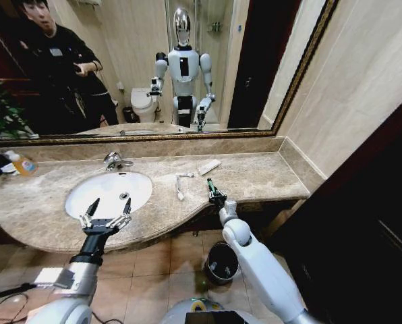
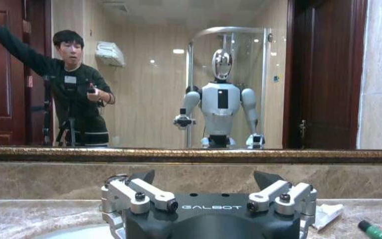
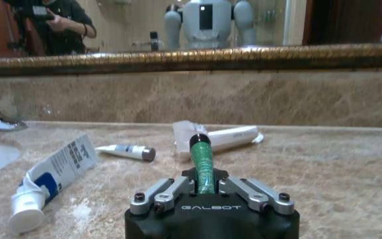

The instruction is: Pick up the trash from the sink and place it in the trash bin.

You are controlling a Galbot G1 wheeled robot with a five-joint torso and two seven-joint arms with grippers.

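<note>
A wide gilt-framed mirror (image 1: pixel 187 67) fills the upper half of the head view, and below it the beige marble countertop (image 1: pixel 255 177) runs across the middle of the frame, over a brown tiled floor (image 1: pixel 160 260). The white oval sink (image 1: pixel 103 192) sits at centre left, its chrome faucet (image 1: pixel 113 160) just above it. The black trash bin (image 1: pixel 222 262) stands on the floor at lower centre, beside my right arm. My left gripper (image 1: pixel 105 214) hovers over the sink's near rim, fingers spread wide with nothing between them. My right gripper (image 1: pixel 216 196) is over the counter's front edge, right of the sink, pinching the green stick (image 3: pixel 202 162), which points away from me. On the counter lie a flat white packet (image 1: pixel 209 167), a white-and-blue toothpaste tube (image 1: pixel 179 189) and a short white stick (image 1: pixel 185 175).
</note>
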